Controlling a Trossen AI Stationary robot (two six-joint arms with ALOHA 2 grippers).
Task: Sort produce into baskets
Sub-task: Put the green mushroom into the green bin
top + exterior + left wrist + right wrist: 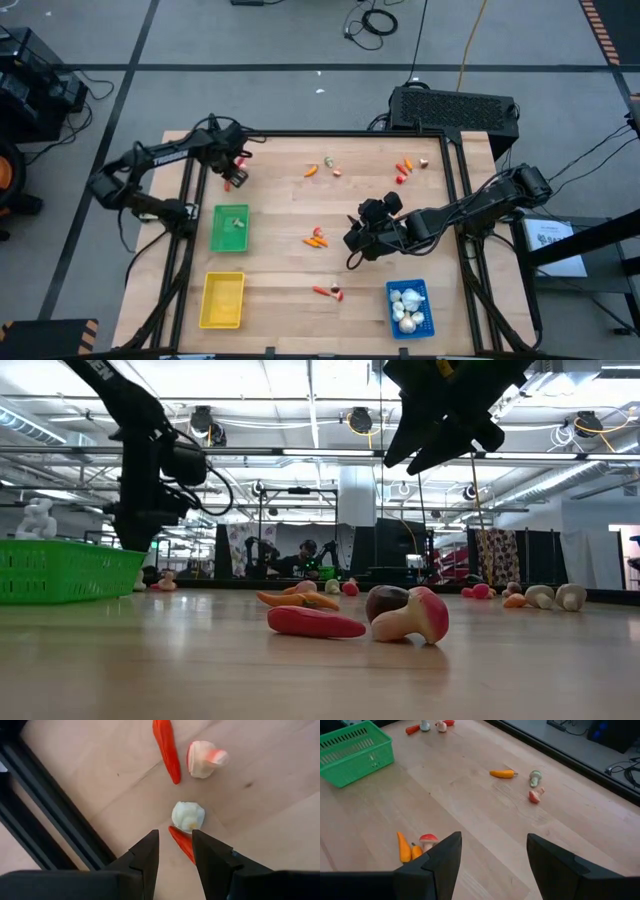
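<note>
Seen from above, a wooden table [290, 270] holds green [230, 229], yellow [222, 300] and blue [409, 307] baskets. The left gripper [175, 851], fingers part-spread and empty, hovers at the far left corner directly over a small red piece [181, 842] slanting between its tips, a white garlic bulb [188, 816] just beyond. The right gripper [494, 851] hangs half open mid-table.

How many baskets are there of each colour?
green basket: 1
yellow basket: 1
blue basket: 1
Total: 3
</note>
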